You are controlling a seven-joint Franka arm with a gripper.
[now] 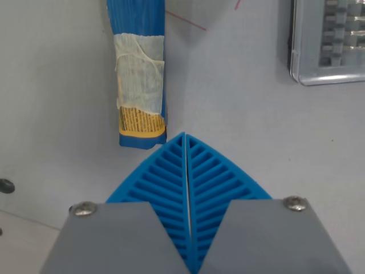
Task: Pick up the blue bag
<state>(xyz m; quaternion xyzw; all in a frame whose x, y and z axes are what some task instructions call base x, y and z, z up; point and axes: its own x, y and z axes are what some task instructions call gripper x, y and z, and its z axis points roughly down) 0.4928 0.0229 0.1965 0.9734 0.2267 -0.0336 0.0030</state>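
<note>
Gripper: blue ribbed fingers pressed together, holding nothing, tips just short of the bag | table: pale grey surface | blue bag: lying flat at the wrist view's upper left, white-and-yellow label | metal rack: upper right corner

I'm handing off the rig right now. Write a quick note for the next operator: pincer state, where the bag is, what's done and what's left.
Pincer: shut, both blue ribbed fingers pressed together, holding nothing.
Blue bag: lying on the grey table, just past the fingertips and toward the wrist view's left; not touched.
Metal rack: top right corner, clear of the bag.
Done: nothing grasped yet.
Left: open the pincer, line up over the bag, close, lift.
</note>
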